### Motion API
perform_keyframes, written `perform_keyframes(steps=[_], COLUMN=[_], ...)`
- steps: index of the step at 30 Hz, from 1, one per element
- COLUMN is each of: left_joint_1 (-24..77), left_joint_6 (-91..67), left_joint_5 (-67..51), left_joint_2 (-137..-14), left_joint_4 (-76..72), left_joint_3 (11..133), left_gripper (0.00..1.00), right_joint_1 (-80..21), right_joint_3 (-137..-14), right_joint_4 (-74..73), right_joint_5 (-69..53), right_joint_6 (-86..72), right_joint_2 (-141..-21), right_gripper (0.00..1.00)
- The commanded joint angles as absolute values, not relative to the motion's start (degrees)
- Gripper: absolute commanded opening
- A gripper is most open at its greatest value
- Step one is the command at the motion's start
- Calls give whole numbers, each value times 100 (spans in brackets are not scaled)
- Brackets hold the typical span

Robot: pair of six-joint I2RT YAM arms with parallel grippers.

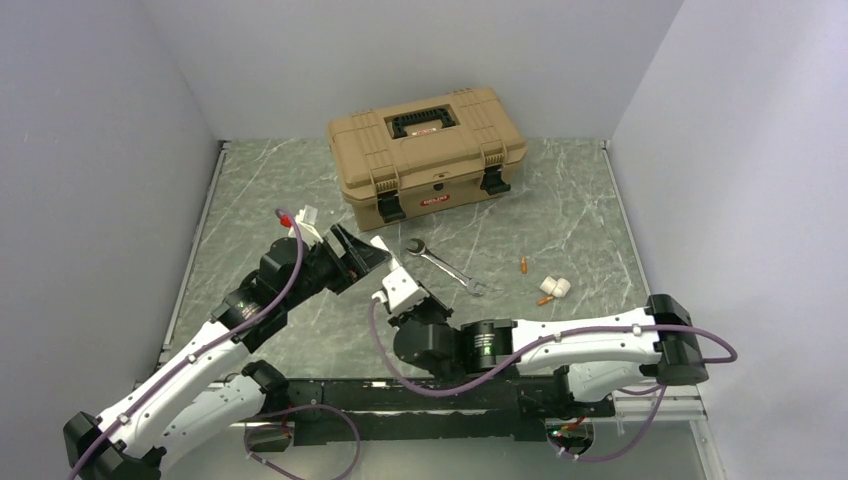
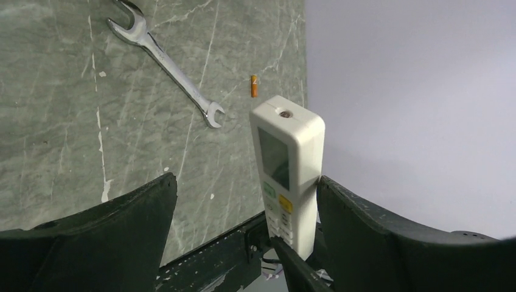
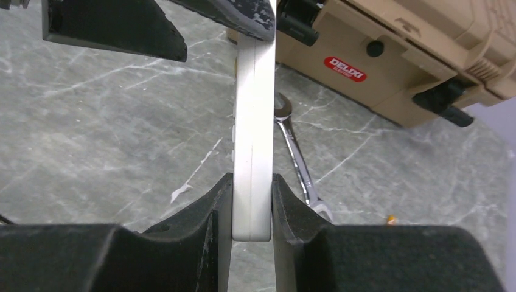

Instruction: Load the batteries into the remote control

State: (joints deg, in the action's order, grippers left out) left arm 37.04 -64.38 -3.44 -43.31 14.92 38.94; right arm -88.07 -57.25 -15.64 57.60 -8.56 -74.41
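**Remote pinched in the right jaws, left jaws wide around it**

On my right wrist feed the remote control (image 3: 254, 152) stands on edge, straight up the middle of the view. The right gripper (image 3: 252, 182) is closed on its lower end, with one black pad pressed flat against each broad face. The rest of the white bar sticks out past the fingertips towards the tan toolbox (image 1: 425, 150).

The left gripper (image 2: 246, 182) is spread wide and has hold of nothing. On its own feed the remote rises between the two fingers. The screen and green and yellow buttons face the camera, and the bar sits hard up against the finger on the right of that view, though I cannot tell whether they actually touch. The other finger is well apart from the remote, with bare table (image 2: 55, 121) showing in the gap.

The overhead view shows both grippers meeting above the table, in front of the toolbox and off its left corner. The steel wrench (image 2: 170, 67) lies flat on the table beyond the remote. A small orange battery (image 2: 254, 86) lies just past the wrench's near end.
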Motion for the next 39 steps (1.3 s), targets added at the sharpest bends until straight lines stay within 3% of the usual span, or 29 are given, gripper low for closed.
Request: perform_keyframes(steps=[1,13,20,24,29,35,36,38,39], left_joint_1=[3688,3687,3687,3683,3687,3688,3689,3687,3688], left_joint_6=[-6522,-6795,-6798,-6831,-6867,-6863,-6870,-6887,-6880], left_joint_5=[-432,-338,-505,-515,-516,-615,-627,-637,-648], left_joint_2=[-4300,-4302,-4424,-4377,-4323,-4404,-4411,-4420,-4419], left_joint_4=[1468,1306,1098,1036,935,856,846,827,801], left_joint_3=[4168,3998,3979,3884,3773,3728,3715,3694,3673], left_gripper=[88,84,60,55,43,11,3,0,0], right_joint_1=[-8951,-9253,-9356,-9421,-9464,-9509,-9512,-9540,-9561], right_joint_3=[-6187,-6455,-6653,-6739,-6775,-6769,-6774,-6776,-6776], right_joint_4=[-1641,-1460,-1589,-1613,-1577,-1477,-1460,-1434,-1414], right_joint_5=[6573,6551,6716,6816,6943,6954,6937,6842,6767], right_joint_6=[-348,-73,-44,-43,146,225,217,198,182], right_joint_2=[-7741,-8120,-8532,-8675,-8739,-8736,-8732,-8700,-8679], right_gripper=[0,0,0,0,0,0,4,18,32])
